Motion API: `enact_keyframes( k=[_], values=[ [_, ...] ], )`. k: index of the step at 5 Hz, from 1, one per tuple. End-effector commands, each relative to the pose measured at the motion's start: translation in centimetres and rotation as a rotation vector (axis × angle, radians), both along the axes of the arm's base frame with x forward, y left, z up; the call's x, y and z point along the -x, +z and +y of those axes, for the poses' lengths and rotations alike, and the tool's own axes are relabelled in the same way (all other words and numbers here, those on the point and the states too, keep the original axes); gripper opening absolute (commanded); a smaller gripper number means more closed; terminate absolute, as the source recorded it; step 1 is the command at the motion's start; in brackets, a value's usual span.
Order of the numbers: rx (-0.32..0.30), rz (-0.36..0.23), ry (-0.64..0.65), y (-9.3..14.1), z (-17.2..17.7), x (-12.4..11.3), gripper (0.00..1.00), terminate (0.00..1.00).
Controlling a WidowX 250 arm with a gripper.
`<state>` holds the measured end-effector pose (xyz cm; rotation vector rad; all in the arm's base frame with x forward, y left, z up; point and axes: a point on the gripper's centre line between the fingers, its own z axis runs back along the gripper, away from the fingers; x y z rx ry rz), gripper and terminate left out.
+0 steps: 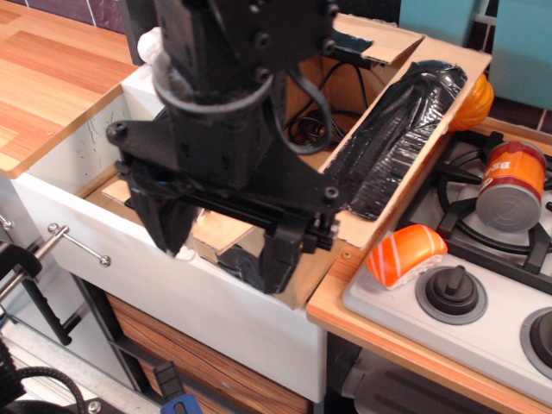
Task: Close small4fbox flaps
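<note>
So the small4fbox (259,220) is sitting down inside the white sink (172,285), and that sink is the thing to go by here. The gripper (226,241) hangs right over the sink's middle, big black arm blocking most of the box; its two fingers (285,259) stand spread fairly wide apart, tips down near the cardboard at the front of the sink, nothing gripped between them as far as I can see. Whether the tips actually touch the cardboard, can't tell, it's too dark under there. Of the flaps (398,142), the long one covered in shiny black tape stands open and leans out over the sink's right edge, toward the stove (483,285). Another flap (375,39) sticks up at the back of the sink, with a small black patch on it. Right of the sink, on the stove, there's a salmon sushi toy (405,254) just beside the counter edge, an orange can (511,183) lying on the burner grate further back, and an orange pumpkin-ish thing (474,102) peeking from behind the taped flap.
</note>
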<state>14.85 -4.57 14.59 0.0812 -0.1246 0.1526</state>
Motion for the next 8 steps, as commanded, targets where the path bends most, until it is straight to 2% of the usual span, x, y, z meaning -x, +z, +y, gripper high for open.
enact_keyframes(
  k=[1,2,3,4,6,7,8],
  values=[
    [0.000,0.000,0.000,0.0,0.0,0.0,1.00,0.00],
    [-0.019,-0.038,0.031,-1.7,-0.1,3.0,1.00,0.00],
    [-0.012,-0.072,0.013,-2.8,1.0,4.1,1.00,0.00],
    [0.018,-0.095,-0.037,-3.7,1.6,3.0,1.00,0.00],
    [0.046,-0.118,-0.093,-4.1,1.8,-1.3,1.00,0.00],
    [0.076,-0.107,-0.103,-4.8,2.1,-2.0,1.00,0.00],
    [0.081,-0.098,-0.117,-4.5,2.5,-2.2,1.00,0.00]
  ],
)
